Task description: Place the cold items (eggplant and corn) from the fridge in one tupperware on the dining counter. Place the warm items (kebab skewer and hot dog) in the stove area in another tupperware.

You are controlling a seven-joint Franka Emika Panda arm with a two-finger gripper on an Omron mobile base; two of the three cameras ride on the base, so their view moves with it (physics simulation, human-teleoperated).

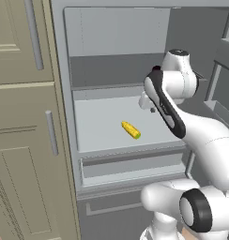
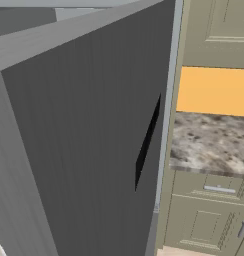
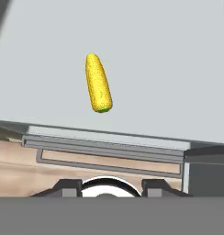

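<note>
I am looking into the open grey fridge beside the tall beige cabinet doors on the left. In the right base view, the dark grey fridge door is standing in front of me, with a marbled grey counter at far right. The yellow corn cob with a green stem end is lying flat on the pale grey fridge shelf, alone. Its long axis is running diagonally, green end pointing near and right. I am holding the arm's two-finger gripper above the shelf's near edge, apart from the corn; I cannot tell how wide its fingertips are standing.
</note>
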